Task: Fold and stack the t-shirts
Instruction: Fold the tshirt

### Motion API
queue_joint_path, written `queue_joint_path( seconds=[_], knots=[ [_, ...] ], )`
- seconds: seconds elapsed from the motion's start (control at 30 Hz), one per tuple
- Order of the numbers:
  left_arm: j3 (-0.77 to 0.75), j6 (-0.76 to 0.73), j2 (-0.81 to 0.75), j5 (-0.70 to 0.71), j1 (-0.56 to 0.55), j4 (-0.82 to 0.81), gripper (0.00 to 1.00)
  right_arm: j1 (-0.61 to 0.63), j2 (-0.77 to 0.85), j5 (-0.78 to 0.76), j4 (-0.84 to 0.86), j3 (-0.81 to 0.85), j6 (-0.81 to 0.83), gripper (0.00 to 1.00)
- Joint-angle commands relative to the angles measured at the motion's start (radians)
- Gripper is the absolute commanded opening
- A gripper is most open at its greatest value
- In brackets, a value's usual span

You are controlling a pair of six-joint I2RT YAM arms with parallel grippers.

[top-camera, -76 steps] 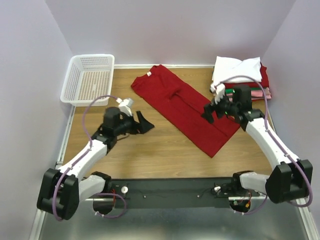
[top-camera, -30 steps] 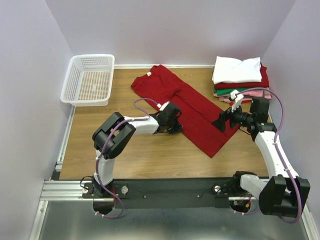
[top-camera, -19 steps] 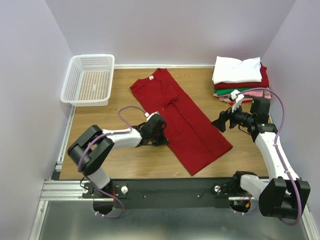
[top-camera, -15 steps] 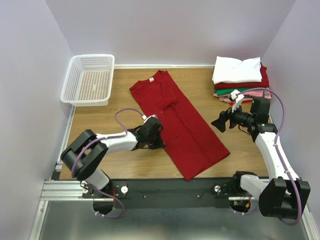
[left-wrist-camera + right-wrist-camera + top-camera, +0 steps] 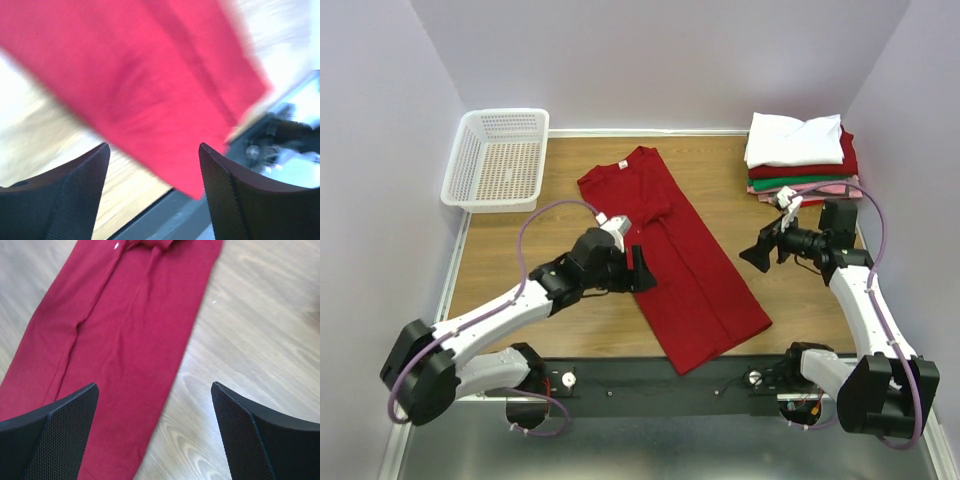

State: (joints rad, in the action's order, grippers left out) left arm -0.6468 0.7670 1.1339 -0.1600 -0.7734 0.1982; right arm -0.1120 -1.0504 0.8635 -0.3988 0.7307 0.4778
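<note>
A large dark red t-shirt (image 5: 675, 255), folded lengthwise into a long strip, lies flat across the middle of the table, collar toward the back left. In the right wrist view it (image 5: 115, 335) fills the left half; in the blurred left wrist view it (image 5: 145, 85) fills the top. My left gripper (image 5: 642, 272) hangs open just above the strip's left edge, holding nothing. My right gripper (image 5: 757, 256) is open over bare wood to the right of the strip. A stack of folded t-shirts (image 5: 800, 155), white on top with dark red, green and pink below, sits at the back right.
A white mesh basket (image 5: 497, 158) stands at the back left corner. The black base rail (image 5: 660, 380) runs along the near edge, just past the strip's lower end. Walls close in the table on the left, back and right.
My left gripper dragged the red strip toward the near left while shut on its edge, then opened and let go. The right gripper stayed open and shifted slightly.
</note>
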Motion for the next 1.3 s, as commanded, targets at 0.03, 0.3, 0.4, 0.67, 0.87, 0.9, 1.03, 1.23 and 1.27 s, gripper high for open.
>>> queue_joint_path(
  seconds=[0.03, 0.3, 0.4, 0.67, 0.87, 0.9, 1.03, 1.23, 1.27],
  knots=[
    [-0.093, -0.265, -0.123, -0.117, 0.003, -0.023, 0.8, -0.006, -0.02, 0.113, -0.064, -0.051, 0.125, 1.0],
    [-0.077, -0.462, -0.137, -0.15, -0.128, -0.057, 0.81, -0.006, -0.007, 0.167, -0.178, -0.039, 0.308, 1.0],
    [-0.037, -0.451, -0.158, -0.063, -0.232, -0.104, 0.81, -0.006, -0.016, 0.138, -0.186, -0.03, 0.318, 1.0],
    [-0.039, -0.382, -0.01, 0.23, -0.602, -0.097, 0.8, -0.006, -0.065, 0.068, -0.215, 0.016, 0.321, 1.0],
    [-0.063, -0.331, 0.127, 0.327, -0.737, -0.068, 0.75, -0.006, -0.053, -0.001, -0.235, 0.013, 0.331, 1.0],
    [-0.068, -0.327, 0.142, 0.356, -0.756, -0.063, 0.73, -0.006, -0.05, -0.007, -0.236, 0.007, 0.331, 1.0],
    [-0.105, -0.307, 0.242, 0.419, -0.819, -0.056, 0.68, -0.006, -0.053, -0.004, -0.235, 0.006, 0.321, 1.0],
    [-0.214, -0.298, 0.424, 0.525, -0.871, 0.021, 0.68, -0.006, -0.069, 0.008, -0.236, 0.007, 0.315, 1.0],
    [-0.238, -0.298, 0.46, 0.53, -0.877, 0.033, 0.68, -0.006, -0.072, 0.008, -0.238, 0.007, 0.315, 1.0]
  ],
)
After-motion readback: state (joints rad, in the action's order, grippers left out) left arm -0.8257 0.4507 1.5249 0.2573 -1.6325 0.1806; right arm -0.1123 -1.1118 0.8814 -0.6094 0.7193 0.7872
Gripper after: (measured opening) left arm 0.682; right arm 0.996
